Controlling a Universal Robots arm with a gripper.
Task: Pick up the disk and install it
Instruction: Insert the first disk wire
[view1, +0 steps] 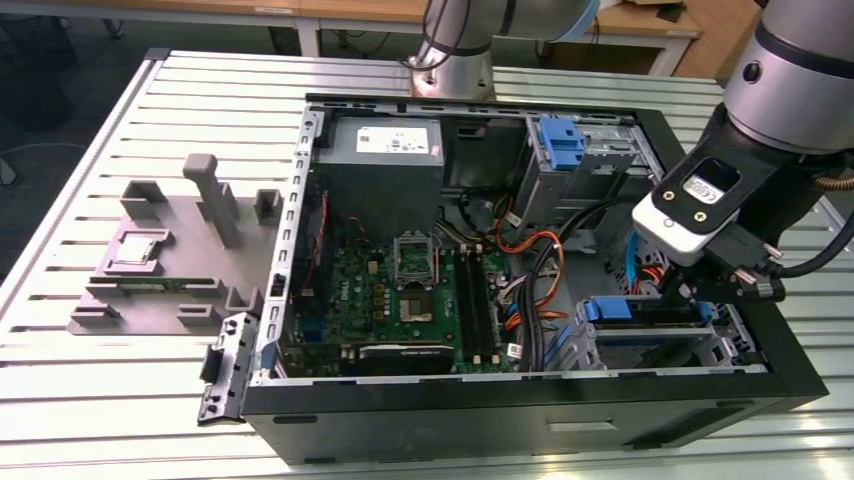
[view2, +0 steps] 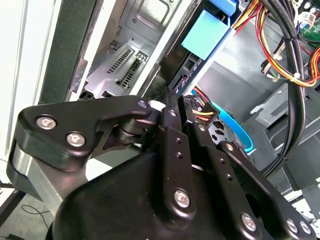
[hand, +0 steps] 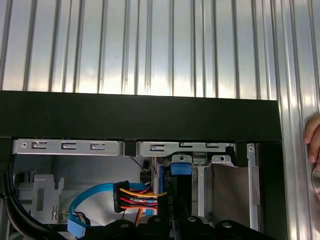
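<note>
Disk low in the corner bay

Disk (view1: 650, 318) with its blue frame sits in the computer case (view1: 534, 405), under the gripper (view1: 714, 290) in the exterior view. Second wrist view: blue frame beside cables (view2: 287, 55). Fingers: cannot tell if clenched. First wrist view: worktop (hand: 150, 45), a hand (hand: 312, 137).

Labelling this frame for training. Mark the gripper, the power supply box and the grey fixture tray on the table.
gripper (view1: 731, 288), exterior view, between its fingertips over the drive bay.
power supply box (view1: 384, 160), exterior view, its grey top face.
grey fixture tray (view1: 167, 270), exterior view, its flat base.
</note>
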